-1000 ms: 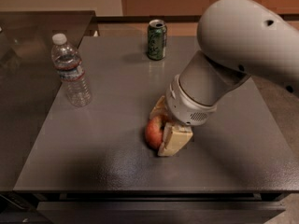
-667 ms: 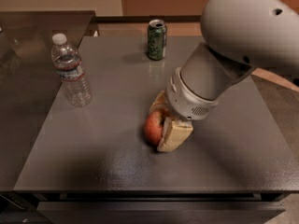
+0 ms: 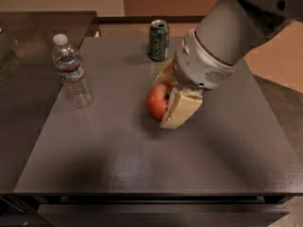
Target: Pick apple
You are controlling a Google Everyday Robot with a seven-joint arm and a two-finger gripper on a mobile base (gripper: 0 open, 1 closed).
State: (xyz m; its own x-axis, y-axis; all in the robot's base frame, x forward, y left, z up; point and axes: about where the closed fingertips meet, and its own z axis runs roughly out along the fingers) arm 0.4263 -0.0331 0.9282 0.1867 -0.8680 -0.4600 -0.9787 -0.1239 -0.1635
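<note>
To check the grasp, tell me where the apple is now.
In the camera view, the apple is over the middle of the table, clasped in the gripper, nearer the camera than the green can and right of the water bottle.

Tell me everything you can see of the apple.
The apple is round, glossy and red, with a paler patch at its upper right. It is over mid-table, nearer than the can, pinched between the two tan fingers of the gripper, which hide its right side. A shadow lies on the table beneath it; it is lifted clear of the surface.
</note>
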